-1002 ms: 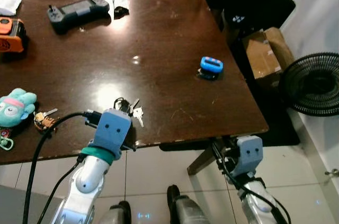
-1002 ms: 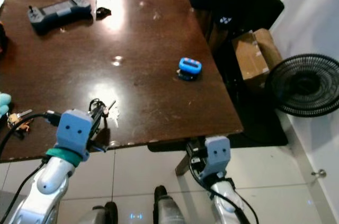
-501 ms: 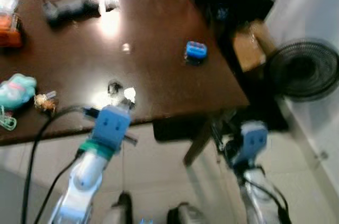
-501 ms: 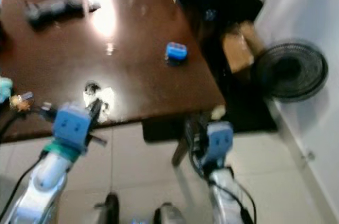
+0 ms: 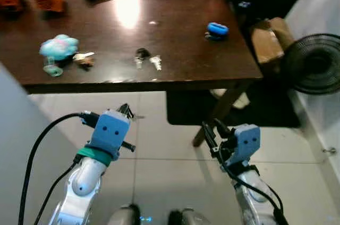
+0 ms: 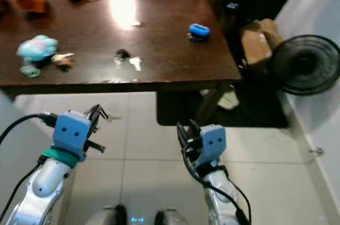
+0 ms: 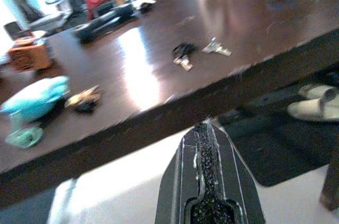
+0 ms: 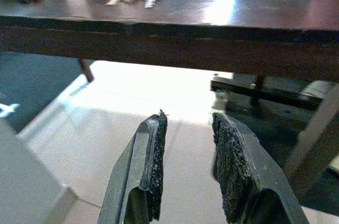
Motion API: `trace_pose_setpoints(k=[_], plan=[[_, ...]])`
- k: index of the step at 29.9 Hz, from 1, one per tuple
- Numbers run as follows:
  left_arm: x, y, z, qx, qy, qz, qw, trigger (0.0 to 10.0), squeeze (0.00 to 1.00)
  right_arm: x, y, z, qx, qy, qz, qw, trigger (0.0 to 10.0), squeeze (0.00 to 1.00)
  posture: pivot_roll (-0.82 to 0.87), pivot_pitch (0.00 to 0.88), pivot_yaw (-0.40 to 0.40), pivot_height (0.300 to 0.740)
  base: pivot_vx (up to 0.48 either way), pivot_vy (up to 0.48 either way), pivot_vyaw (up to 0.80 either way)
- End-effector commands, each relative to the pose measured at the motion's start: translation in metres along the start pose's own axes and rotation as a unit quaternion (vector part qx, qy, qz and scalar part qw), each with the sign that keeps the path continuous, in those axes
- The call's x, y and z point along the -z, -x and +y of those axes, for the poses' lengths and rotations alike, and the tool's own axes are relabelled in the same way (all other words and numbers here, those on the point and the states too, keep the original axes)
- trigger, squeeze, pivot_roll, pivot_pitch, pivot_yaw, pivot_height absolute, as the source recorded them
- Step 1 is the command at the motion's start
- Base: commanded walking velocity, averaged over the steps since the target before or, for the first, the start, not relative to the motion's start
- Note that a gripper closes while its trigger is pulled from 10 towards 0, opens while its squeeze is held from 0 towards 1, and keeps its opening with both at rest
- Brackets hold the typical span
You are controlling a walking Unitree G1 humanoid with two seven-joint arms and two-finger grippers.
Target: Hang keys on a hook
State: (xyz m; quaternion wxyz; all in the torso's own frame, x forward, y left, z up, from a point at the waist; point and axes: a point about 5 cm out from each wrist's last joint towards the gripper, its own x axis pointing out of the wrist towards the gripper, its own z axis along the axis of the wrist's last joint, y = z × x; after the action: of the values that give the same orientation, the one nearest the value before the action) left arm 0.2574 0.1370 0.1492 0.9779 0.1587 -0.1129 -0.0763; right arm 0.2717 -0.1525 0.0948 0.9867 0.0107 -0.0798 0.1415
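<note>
We stand off from the table (image 5: pixel 212 71), both arms low over the floor tiles in the lower frame. Our left gripper (image 7: pixel 205 144) is pressed closed on a key; our right gripper (image 8: pixel 185 144) is narrowly parted, holding nothing. The other keys (image 5: pixel 147 59) lie at upper centre near the table's near edge, left there unreached

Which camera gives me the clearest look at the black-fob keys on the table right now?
The left wrist view: the keys lie sharp and fairly close on the table, fob and blades distinct. The head views show them small from above; the right wrist view catches them at a low angle, blurred.
</note>
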Motion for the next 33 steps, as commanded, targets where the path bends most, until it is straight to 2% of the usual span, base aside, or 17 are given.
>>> trace_pose_setpoints(k=[1,9,24,33], plan=[[-0.003,-0.004,-0.007,0.007,0.015,0.004,1.0,10.0,0.0,-0.006,-0.001,-0.005,0.011,0.008,-0.003,1.0,10.0,0.0,-0.03,0.146,0.003,0.74,0.0,0.0,0.0],[-0.012,-0.014,-0.013,0.012,0.035,-0.003,0.999,10.0,0.0,-0.025,-0.014,-0.003,-0.001,0.014,-0.033,0.999,10.0,0.0,-0.03,0.144,0.002,0.74,0.0,0.0,0.0],[-0.01,-0.015,-0.012,0.006,0.032,0.007,0.999,10.0,0.0,-0.021,-0.013,0.0,-0.013,0.025,-0.02,0.999,10.0,0.0,-0.03,0.145,0.0,0.74,0.0,0.0,0.0],[-0.009,-0.02,-0.012,0.002,0.024,0.022,0.999,10.0,0.0,-0.028,-0.017,-0.006,0.008,0.045,-0.031,0.998,10.0,0.0,-0.03,0.144,0.001,0.74,0.0,0.0,0.67]])
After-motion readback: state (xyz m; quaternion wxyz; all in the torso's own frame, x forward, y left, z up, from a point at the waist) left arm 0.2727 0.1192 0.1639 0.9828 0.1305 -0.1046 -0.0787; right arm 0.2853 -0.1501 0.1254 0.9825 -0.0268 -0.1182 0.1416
